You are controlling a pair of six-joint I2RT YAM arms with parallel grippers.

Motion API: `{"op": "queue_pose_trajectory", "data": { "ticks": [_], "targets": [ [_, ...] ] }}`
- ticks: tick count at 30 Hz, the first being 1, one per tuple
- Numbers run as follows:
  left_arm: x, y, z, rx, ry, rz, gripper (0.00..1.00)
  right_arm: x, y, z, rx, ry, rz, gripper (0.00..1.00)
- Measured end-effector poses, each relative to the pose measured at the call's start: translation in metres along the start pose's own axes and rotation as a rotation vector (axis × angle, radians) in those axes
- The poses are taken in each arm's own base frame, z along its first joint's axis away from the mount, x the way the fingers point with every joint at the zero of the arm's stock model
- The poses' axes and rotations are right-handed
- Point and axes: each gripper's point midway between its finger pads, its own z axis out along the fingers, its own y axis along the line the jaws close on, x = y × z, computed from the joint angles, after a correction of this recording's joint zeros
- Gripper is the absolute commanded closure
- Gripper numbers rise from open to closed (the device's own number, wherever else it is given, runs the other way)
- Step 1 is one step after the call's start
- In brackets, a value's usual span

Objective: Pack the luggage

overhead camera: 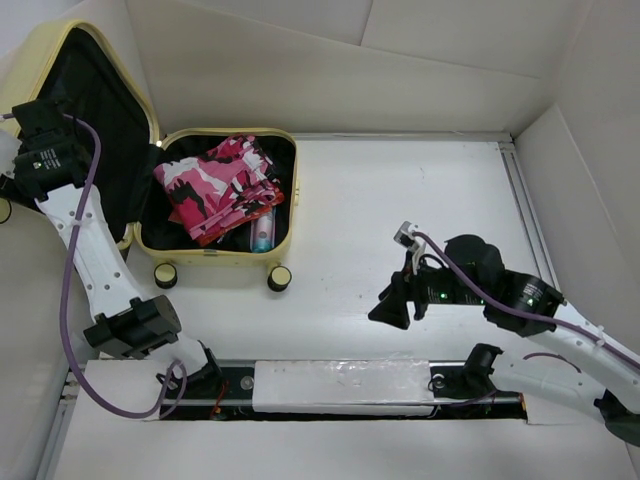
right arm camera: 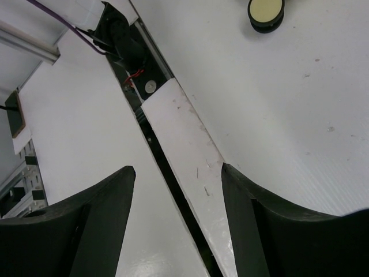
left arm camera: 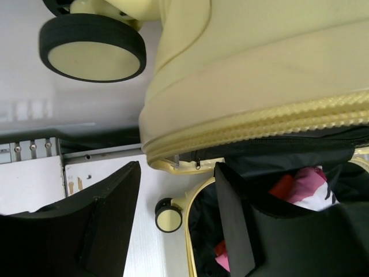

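Observation:
The pale yellow luggage (overhead camera: 215, 255) lies open at the left of the table, its lid (overhead camera: 95, 100) raised and black-lined. In the base lie a folded pink, red, black and white patterned cloth (overhead camera: 218, 185) and a small pale bottle-like item (overhead camera: 262, 236). My left gripper (overhead camera: 40, 120) is up behind the lid, open and empty; in the left wrist view its jaws (left arm camera: 177, 167) stand apart just under the lid's outer shell (left arm camera: 259, 63), with the cloth (left arm camera: 305, 182) below. My right gripper (overhead camera: 392, 302) is open and empty over bare table, right of the luggage; the right wrist view also shows it (right arm camera: 177, 170).
Caster wheels stick out at the luggage's near edge (overhead camera: 165, 273) (overhead camera: 281, 278); one shows in the right wrist view (right arm camera: 265, 11). A dark slot with a white strip (overhead camera: 340, 385) runs along the near edge. White walls enclose the table, and a rail (overhead camera: 525, 200) runs along the right.

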Motion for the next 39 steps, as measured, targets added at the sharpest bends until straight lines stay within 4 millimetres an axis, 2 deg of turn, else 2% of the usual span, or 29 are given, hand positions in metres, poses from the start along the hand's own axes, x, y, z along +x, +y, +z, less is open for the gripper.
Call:
{"op": "queue_pose_trajectory", "data": {
  "ticks": [4, 6, 11, 14, 19, 23, 26, 28, 30, 33, 36, 37, 39],
  "targets": [
    [0.001, 0.002, 0.004, -0.015, 0.002, 0.003, 0.52, 0.0, -0.002, 0.002, 0.006, 0.005, 0.0, 0.32],
    [-0.001, 0.005, 0.006, -0.028, -0.003, -0.003, 0.48, 0.0, -0.002, 0.002, 0.007, 0.007, 0.0, 0.32],
    [-0.002, 0.007, 0.016, -0.056, 0.0, -0.003, 0.48, -0.001, -0.005, 0.003, 0.026, 0.003, -0.001, 0.32],
    [0.0, 0.002, 0.019, -0.056, 0.008, 0.004, 0.63, 0.0, -0.008, 0.0, 0.043, 0.003, 0.0, 0.32],
    [0.0, 0.001, 0.017, -0.054, 0.02, 0.01, 1.0, -0.001, -0.008, -0.002, 0.054, -0.001, 0.0, 0.32],
    [0.002, -0.004, 0.013, -0.043, 0.01, 0.003, 1.0, -0.001, -0.01, -0.002, 0.063, -0.002, 0.0, 0.32],
    [0.018, -0.011, -0.002, -0.012, -0.024, 0.035, 1.0, -0.001, -0.011, -0.001, 0.067, 0.0, 0.002, 0.32],
    [0.037, -0.016, -0.021, 0.052, -0.049, 0.068, 1.0, 0.0, -0.012, 0.0, 0.069, 0.004, 0.003, 0.32],
    [0.06, -0.012, -0.043, 0.132, -0.056, 0.101, 1.0, 0.001, -0.013, 0.004, 0.073, 0.014, 0.01, 0.32],
    [0.091, 0.009, -0.066, 0.256, -0.016, 0.116, 1.0, 0.003, -0.015, 0.01, 0.071, 0.039, 0.025, 0.32],
    [0.117, 0.033, -0.077, 0.349, 0.039, 0.14, 0.99, 0.005, -0.014, 0.018, 0.055, 0.061, 0.043, 0.32],
    [0.12, 0.038, -0.084, 0.399, 0.049, 0.139, 0.95, 0.005, -0.013, 0.021, 0.049, 0.066, 0.05, 0.32],
    [0.129, 0.037, -0.099, 0.513, 0.081, 0.172, 0.77, 0.005, -0.013, 0.029, 0.042, 0.078, 0.066, 0.32]
  ]
}}
